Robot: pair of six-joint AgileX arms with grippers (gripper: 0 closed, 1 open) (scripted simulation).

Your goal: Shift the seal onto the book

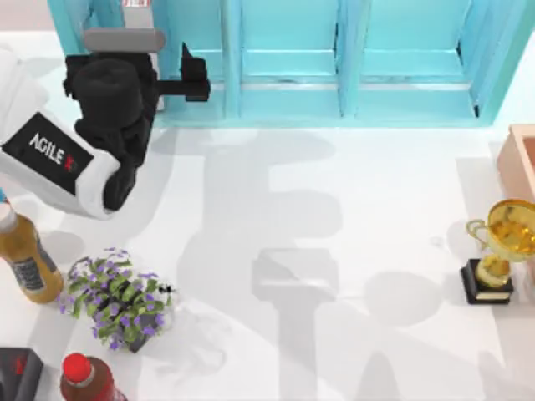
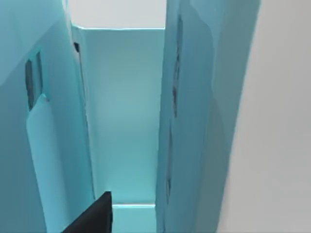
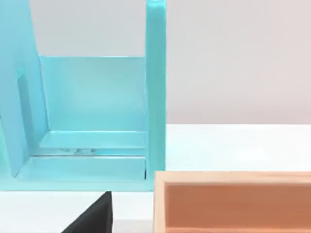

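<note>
The seal is out of view, and so is the book. My left arm reaches across the table's far left, and my left gripper (image 1: 196, 77) sits at the front of the teal shelf unit (image 1: 334, 58), pointing into its left compartment. In the left wrist view one black finger (image 2: 95, 217) shows before the shelf's inner walls (image 2: 124, 121). In the right wrist view one black finger (image 3: 95, 216) of my right gripper shows low, facing the shelf (image 3: 92, 107) and a tan-orange box (image 3: 233, 201).
A gold trophy (image 1: 500, 251) on a black base stands at the right, with the tan-orange box (image 1: 522, 159) behind it. At the near left are a purple-flowered plant (image 1: 121, 296), an orange bottle (image 1: 25, 259), a red-capped bottle (image 1: 84, 376) and a dark object (image 1: 17, 376).
</note>
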